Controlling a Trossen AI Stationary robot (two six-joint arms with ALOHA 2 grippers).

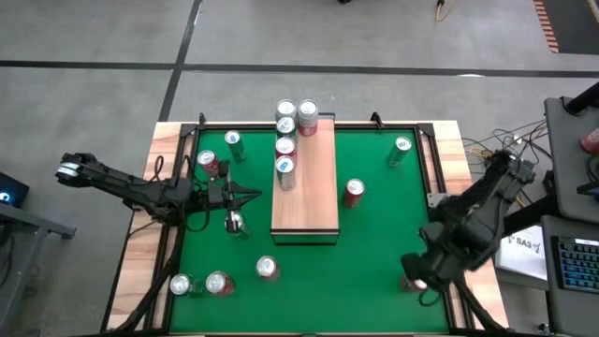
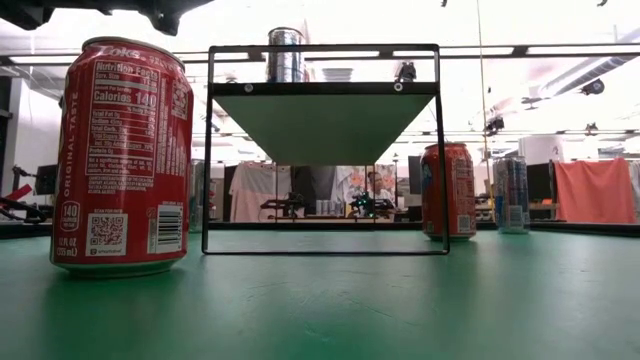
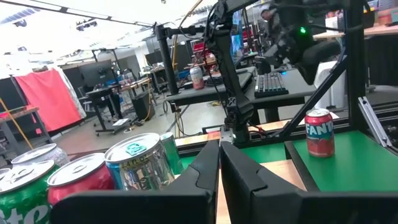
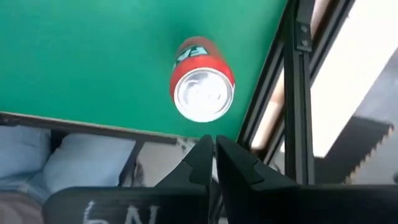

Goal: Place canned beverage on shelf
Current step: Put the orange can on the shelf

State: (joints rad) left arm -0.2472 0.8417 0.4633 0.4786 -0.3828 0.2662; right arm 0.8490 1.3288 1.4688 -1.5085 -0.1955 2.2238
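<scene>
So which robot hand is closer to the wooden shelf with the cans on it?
The left one. The left gripper is shut and sits just beside the shelf, by its long edge. The right gripper, shut too, is far away at the table's corner.

From table height the shelf (image 2: 325,120) shows only its underside and dark frame; of what stands on top, just one silver can (image 2: 286,55) peeks above the board, its label unreadable. The big red can (image 2: 122,155) near the table's front edge hides whatever lies behind it. From above, the can near the table's front right corner (image 1: 412,282) is partly covered by the right arm. In the left wrist view, the green can (image 3: 22,196) and the red can (image 3: 84,180) are cut off by the picture's edge. Lettering on the far cans from above is too small to read.
</scene>
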